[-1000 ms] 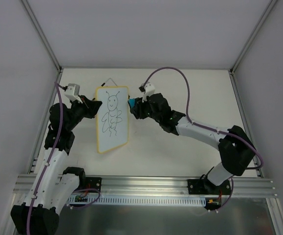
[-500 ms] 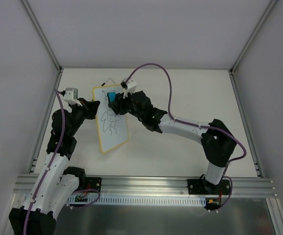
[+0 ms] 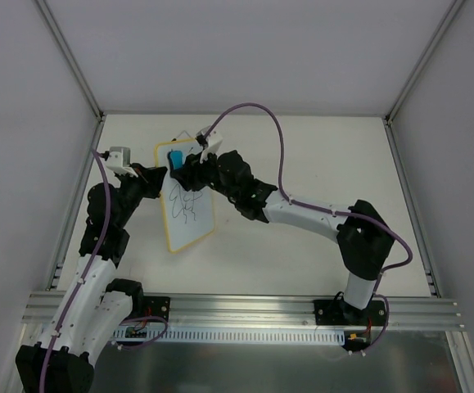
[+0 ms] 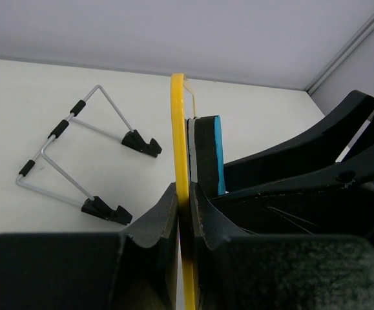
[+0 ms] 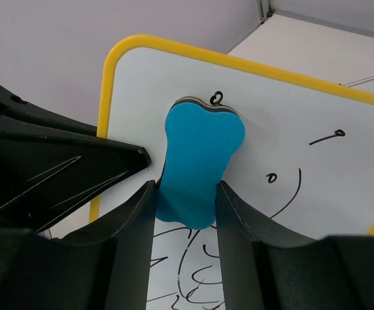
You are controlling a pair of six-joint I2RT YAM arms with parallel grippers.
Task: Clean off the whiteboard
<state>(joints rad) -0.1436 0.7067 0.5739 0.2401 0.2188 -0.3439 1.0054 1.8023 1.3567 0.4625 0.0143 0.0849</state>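
The whiteboard (image 3: 189, 214) has a yellow frame and black bug doodle lines; it is held tilted above the table. My left gripper (image 3: 156, 176) is shut on its left edge; in the left wrist view the yellow frame (image 4: 181, 168) runs between my fingers. My right gripper (image 3: 179, 166) is shut on a blue eraser (image 3: 175, 157), pressed against the board's upper left part. In the right wrist view the eraser (image 5: 201, 161) lies flat on the board (image 5: 303, 123) between the jaws, with doodle lines around it. The eraser also shows edge-on in the left wrist view (image 4: 210, 155).
A wire stand with black feet (image 4: 86, 161) lies on the table behind the board; part of it shows in the top view (image 3: 186, 134). Grey walls enclose the table on three sides. The right arm (image 3: 302, 214) stretches across the table's middle.
My right gripper has swept the eraser from the board's right edge across its top to the upper left. The doodle's head is mostly wiped away. The left gripper keeps holding the board.
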